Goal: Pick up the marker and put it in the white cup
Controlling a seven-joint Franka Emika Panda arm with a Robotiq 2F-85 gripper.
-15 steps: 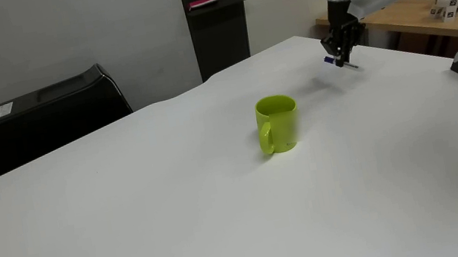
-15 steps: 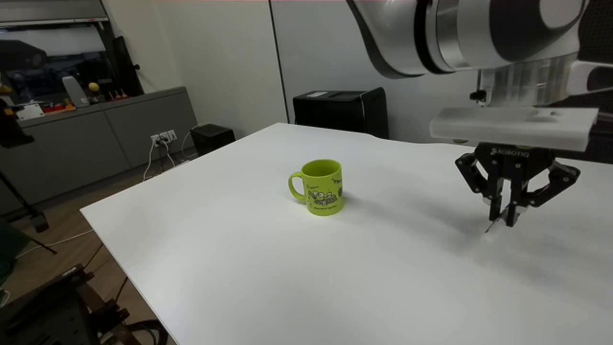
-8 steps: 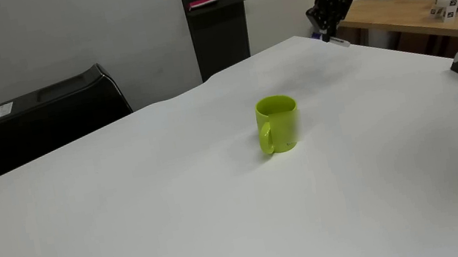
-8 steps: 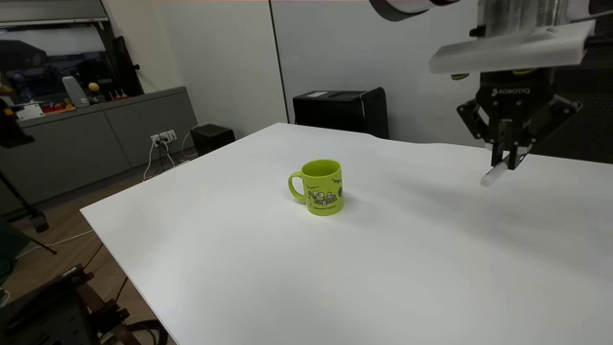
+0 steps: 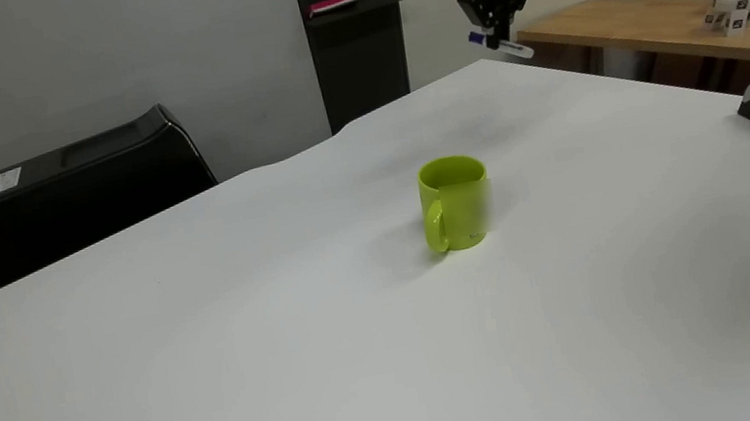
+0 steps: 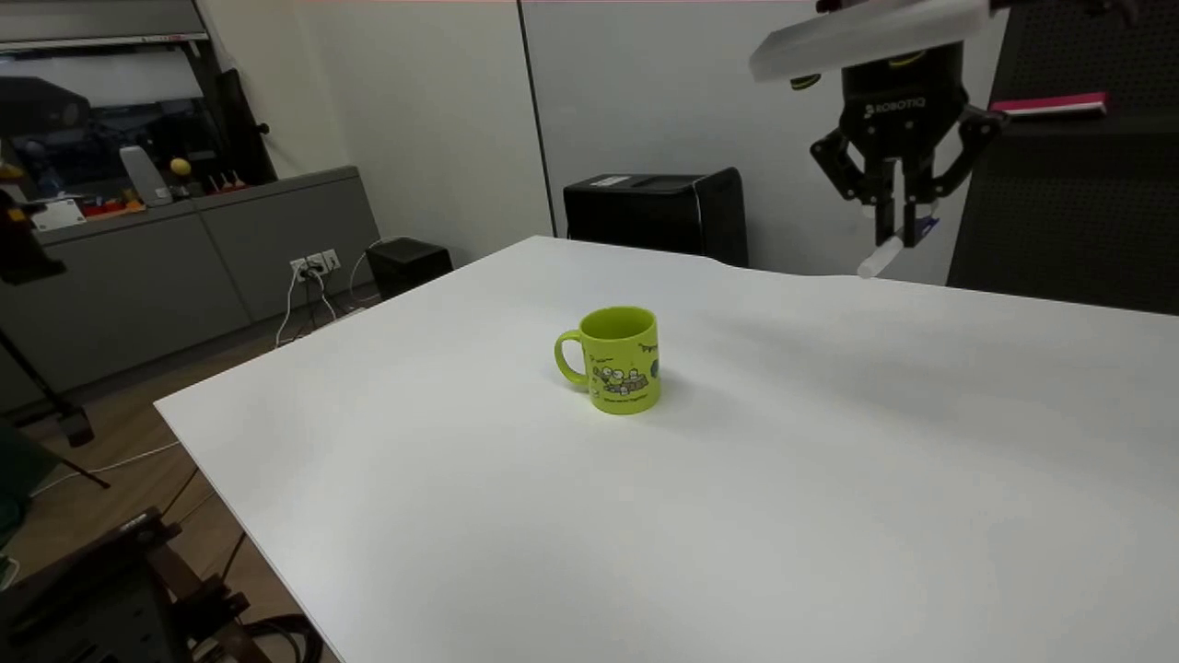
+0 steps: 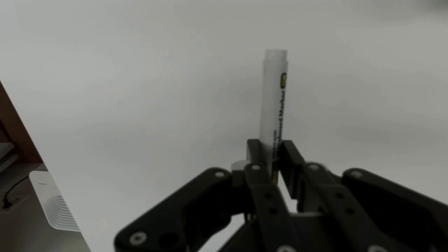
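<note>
The marker is gripped above the bench by the tool, long axis crosswise to the fingers; in both exterior views the green mug is seen below and left.
</note>
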